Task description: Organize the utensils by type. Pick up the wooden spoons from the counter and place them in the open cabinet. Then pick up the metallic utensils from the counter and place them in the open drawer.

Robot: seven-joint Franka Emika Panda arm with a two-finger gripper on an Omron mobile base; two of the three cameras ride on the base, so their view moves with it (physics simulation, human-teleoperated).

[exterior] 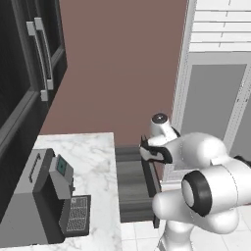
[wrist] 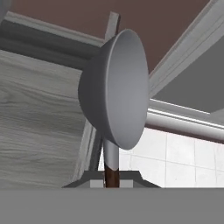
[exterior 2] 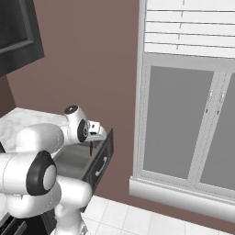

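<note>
The white arm reaches forward, its hand (exterior 2: 91,146) over the open shallow dark grey drawer (exterior: 133,184) with a wood-grain floor. The hand is nearly closed on the thin dark handle of one grey metal spoon with a smooth round bowl (wrist: 116,89), pointing toward twelve o'clock from the fingers.
</note>
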